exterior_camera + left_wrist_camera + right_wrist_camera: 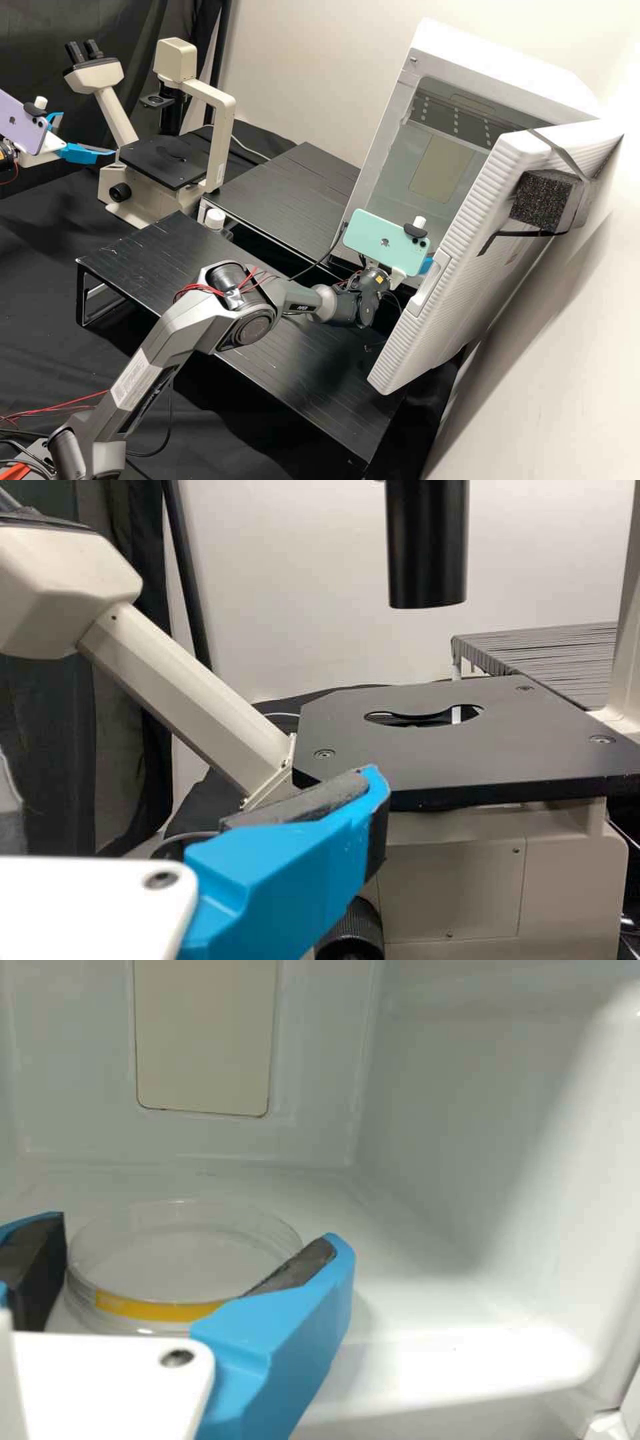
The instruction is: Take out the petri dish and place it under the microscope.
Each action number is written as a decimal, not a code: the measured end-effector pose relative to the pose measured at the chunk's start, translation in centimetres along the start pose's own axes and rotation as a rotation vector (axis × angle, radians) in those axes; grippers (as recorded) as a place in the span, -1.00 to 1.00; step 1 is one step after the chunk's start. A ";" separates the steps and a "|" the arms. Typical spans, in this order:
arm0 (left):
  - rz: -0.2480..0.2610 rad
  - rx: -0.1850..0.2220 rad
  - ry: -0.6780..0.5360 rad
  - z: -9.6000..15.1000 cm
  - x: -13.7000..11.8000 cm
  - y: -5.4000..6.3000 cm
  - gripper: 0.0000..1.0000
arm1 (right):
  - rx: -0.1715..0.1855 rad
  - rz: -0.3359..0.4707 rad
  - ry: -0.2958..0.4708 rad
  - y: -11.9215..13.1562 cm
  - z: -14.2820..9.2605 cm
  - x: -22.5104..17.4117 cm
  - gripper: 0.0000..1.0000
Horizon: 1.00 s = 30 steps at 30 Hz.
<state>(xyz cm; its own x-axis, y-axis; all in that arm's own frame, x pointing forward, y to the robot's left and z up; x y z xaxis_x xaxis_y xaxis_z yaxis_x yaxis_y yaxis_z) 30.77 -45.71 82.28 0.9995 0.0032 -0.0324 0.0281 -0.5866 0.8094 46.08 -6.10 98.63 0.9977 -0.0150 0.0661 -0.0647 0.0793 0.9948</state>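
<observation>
The right gripper is standing with fingers wide apart, seemingly gripping nothing, and the petri dish is lying between them, so a clean grasp is needing centred, gentle, even closing.

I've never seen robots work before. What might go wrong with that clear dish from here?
The right gripper's two fingers stand on either side of the petri dish; an uneven squeeze might tip it or make it slip.

The white box's open door stands close beside that gripper, so a careless exit could knock it.

Later, the microscope stage has an opening in its middle; a poorly placed dish might sit unevenly there.
</observation>
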 end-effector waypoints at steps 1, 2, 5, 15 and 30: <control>0.000 0.000 0.000 0.0 0.0 0.0 1.00 | 0.000 0.000 0.000 0.0 0.0 0.0 -1.00; 0.000 0.000 0.000 0.0 0.0 0.0 1.00 | 0.000 0.000 0.000 0.0 0.0 0.0 -1.00; 0.000 0.000 0.000 0.0 0.0 0.0 1.00 | 0.000 0.000 0.000 0.0 0.0 0.0 -1.00; 0.000 0.000 0.000 0.0 0.0 0.0 1.00 | 0.006 0.001 -0.001 -0.1 0.0 0.0 -1.00; 0.000 0.000 0.000 0.0 0.0 0.0 1.00 | 0.017 -0.012 -0.011 -0.6 0.3 -0.3 -1.00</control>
<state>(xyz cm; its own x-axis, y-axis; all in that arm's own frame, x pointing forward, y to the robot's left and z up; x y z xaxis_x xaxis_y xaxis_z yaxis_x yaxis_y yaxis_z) 30.77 -45.71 82.28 0.9995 0.0032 -0.0324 0.0281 -0.5866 0.8094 45.85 -6.47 98.04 0.9981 -0.0268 0.0553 -0.0535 0.0624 0.9966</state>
